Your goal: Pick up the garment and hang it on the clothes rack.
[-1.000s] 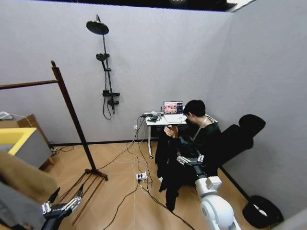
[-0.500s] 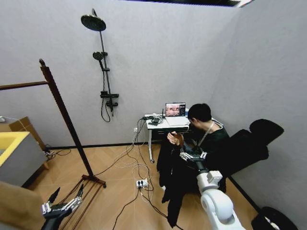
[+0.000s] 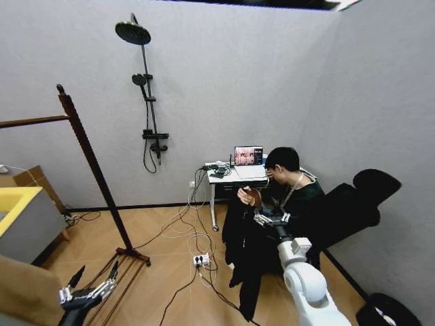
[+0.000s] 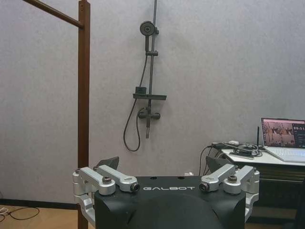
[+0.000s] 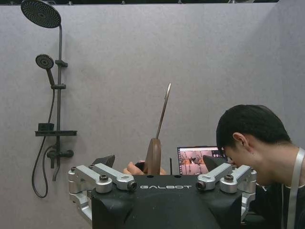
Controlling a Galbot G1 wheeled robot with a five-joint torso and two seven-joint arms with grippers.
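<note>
1. Our right gripper (image 3: 270,219) is stretched out ahead at the right of the room with its fingers spread, and the hanger (image 5: 158,138) stands upright just ahead of them, not yet in the gap between them.
2. A person's hand (image 3: 247,197) holds the top of the garment (image 3: 246,255) just beyond that gripper.
3. The garment hangs as a long black drape from there down toward the wooden floor (image 3: 163,261), in front of the seated person.
4. Our left gripper (image 3: 87,292) waits low at the left, fingers spread and holding nothing.
5. The clothes rack (image 3: 87,153) stands at the left, well apart from the garment, its post leaning across our head view and its slatted base beside the left gripper.
6. Behind, a shower fitting (image 3: 146,95) hangs on the grey wall, and a laptop (image 3: 248,157) sits on a small desk (image 3: 228,173).
</note>
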